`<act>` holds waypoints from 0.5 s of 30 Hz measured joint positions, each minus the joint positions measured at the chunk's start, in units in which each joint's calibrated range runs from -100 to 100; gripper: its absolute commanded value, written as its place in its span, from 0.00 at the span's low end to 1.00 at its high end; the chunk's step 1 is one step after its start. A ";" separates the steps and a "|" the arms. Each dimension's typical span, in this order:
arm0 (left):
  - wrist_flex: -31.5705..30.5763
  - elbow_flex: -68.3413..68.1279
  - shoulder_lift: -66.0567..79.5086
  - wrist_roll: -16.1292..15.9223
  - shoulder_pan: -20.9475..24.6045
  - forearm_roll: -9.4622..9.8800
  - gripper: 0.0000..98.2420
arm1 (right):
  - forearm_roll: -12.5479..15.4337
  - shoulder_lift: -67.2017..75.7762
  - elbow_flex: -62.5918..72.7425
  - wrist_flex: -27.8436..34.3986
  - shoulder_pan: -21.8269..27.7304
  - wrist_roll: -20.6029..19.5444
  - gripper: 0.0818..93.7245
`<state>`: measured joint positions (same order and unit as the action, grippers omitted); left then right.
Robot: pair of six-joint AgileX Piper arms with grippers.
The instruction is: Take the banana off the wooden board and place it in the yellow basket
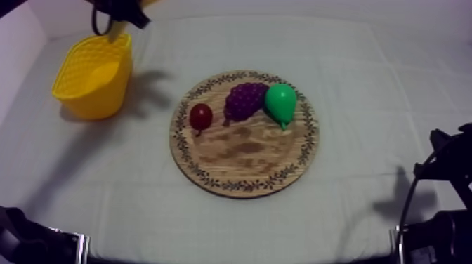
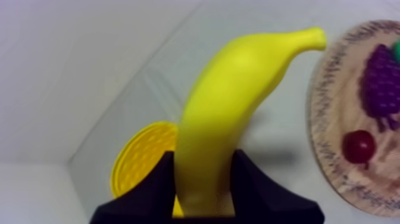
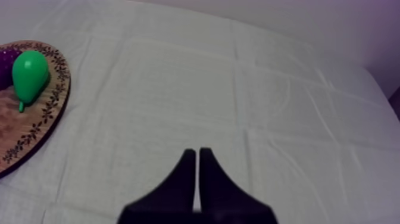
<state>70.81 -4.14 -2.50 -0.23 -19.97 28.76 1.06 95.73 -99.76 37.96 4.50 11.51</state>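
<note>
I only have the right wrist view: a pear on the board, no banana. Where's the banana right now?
Observer: The banana is off the wooden board, clamped in the left gripper.
Operator: Is it at the basket?
Observer: In the top view, the left gripper hangs by the far rim of the yellow basket. I cannot tell whether it is squarely over the opening.
Operator: What else sits on the board?
Observer: A small red fruit and a bunch of grapes, the grapes right next to the pear.
</note>
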 measured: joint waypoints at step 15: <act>-10.36 -6.52 -6.82 3.27 14.42 -1.92 0.32 | 0.00 0.00 0.00 0.00 0.00 0.00 0.00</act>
<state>60.45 -10.66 -9.32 3.04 -5.55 26.84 1.06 95.73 -99.76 37.96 4.50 11.51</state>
